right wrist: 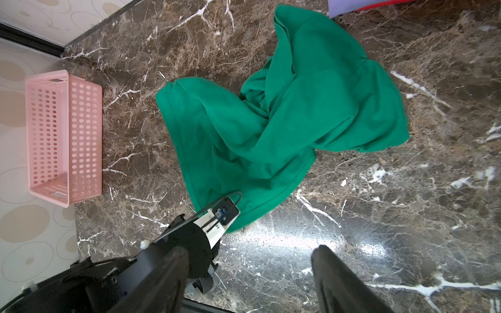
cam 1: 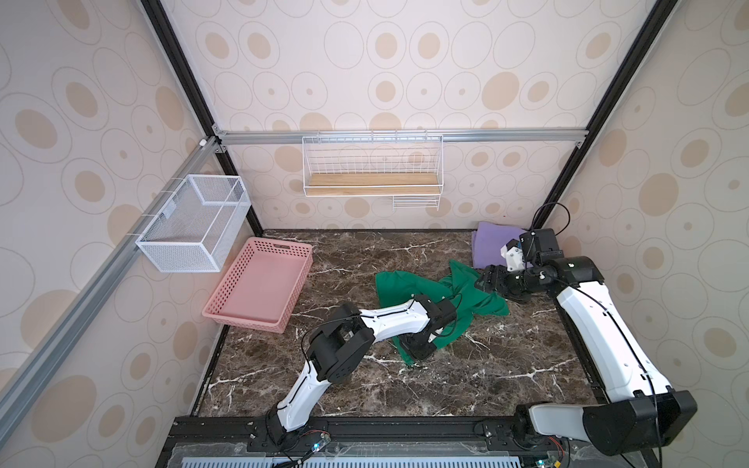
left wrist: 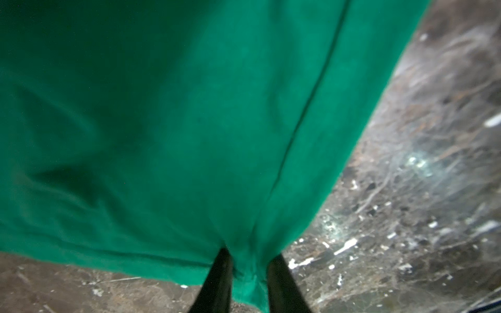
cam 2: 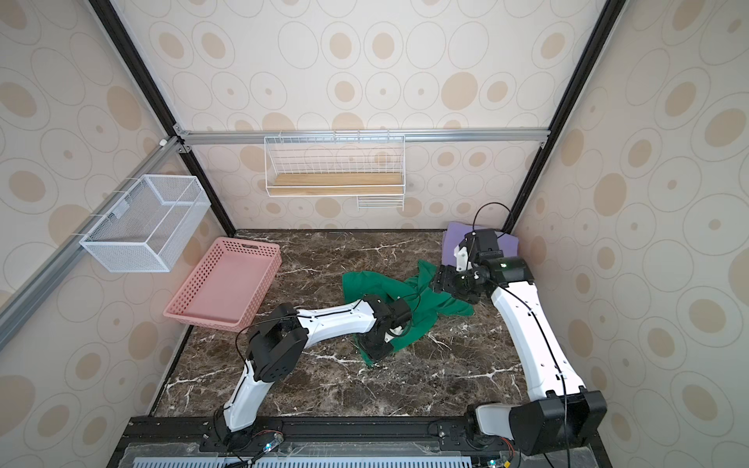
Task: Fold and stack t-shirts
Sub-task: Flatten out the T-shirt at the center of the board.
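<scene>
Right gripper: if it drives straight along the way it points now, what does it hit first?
Likely the green t-shirt, near its hem. The right gripper, jaws open, points down over a strip of bare marble tabletop; depth is unclear, so it may touch that first.

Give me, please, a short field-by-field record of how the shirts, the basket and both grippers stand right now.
green t-shirt: crumpled and unfolded, mid-table
left gripper: shut on the green t-shirt's near edge
right gripper: open, holding nothing, by the shirt's right side
lavender t-shirt: folded flat in the far right corner
red cloth: only a sliver shows next to the lavender t-shirt, in the right wrist view
pink basket: empty, on the table's far left side
table: dark marble top
</scene>
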